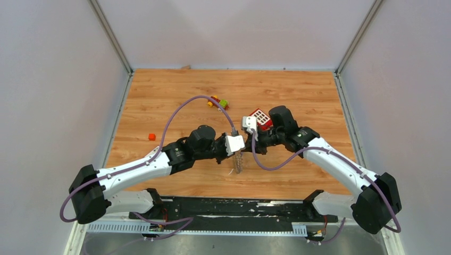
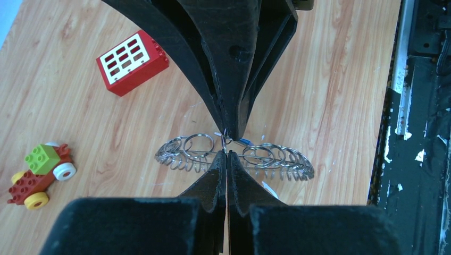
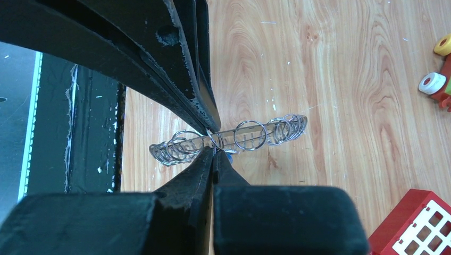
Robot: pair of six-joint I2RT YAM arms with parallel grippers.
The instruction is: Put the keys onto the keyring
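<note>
Meeting over the near middle of the wooden table, the left gripper and the right gripper both have jaws pressed together. The left one pinches the keyring; the right one touches it from the opposite side, its hold unclear. A blue-headed piece shows beside their tips.

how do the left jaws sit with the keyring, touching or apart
Touching. The left wrist view shows the left gripper with its jaws shut, their tips pinched on the wire of the keyring near its middle, with no gap.
</note>
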